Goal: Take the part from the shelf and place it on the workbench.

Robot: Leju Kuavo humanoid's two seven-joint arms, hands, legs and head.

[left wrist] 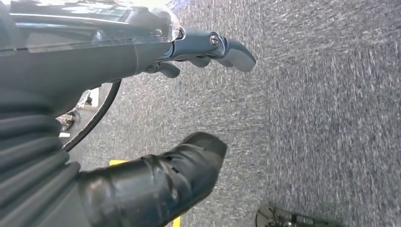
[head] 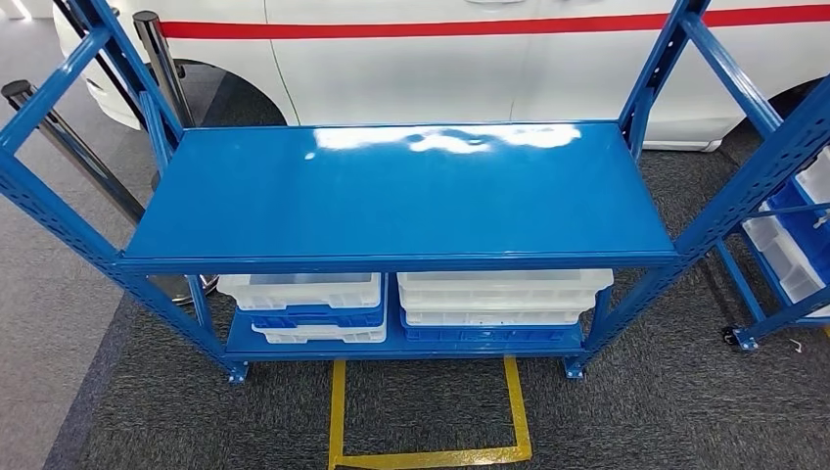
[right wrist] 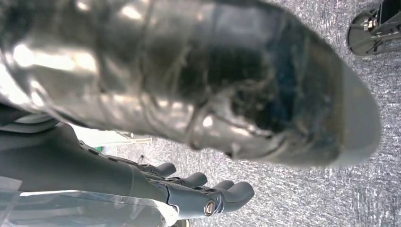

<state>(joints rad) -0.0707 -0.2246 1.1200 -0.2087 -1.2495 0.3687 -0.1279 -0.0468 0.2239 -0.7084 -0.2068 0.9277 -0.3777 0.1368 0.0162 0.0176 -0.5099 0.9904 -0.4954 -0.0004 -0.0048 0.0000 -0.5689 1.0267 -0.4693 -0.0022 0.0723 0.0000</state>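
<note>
My left robot hand point(left wrist: 156, 118) and right robot hand point(right wrist: 198, 142) hang low over the carpet point(left wrist: 331, 118), fingers apart, holding nothing, because I am not reaching yet. The blue shelf point(head: 401, 196) stands ahead of them. I cannot see the part.

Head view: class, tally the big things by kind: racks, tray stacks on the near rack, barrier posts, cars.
Blue metal shelf racks: 2
White-and-blue plastic tray stacks: 2
Dark metal barrier posts: 2
White car with red stripe: 1
Total: 7
</note>
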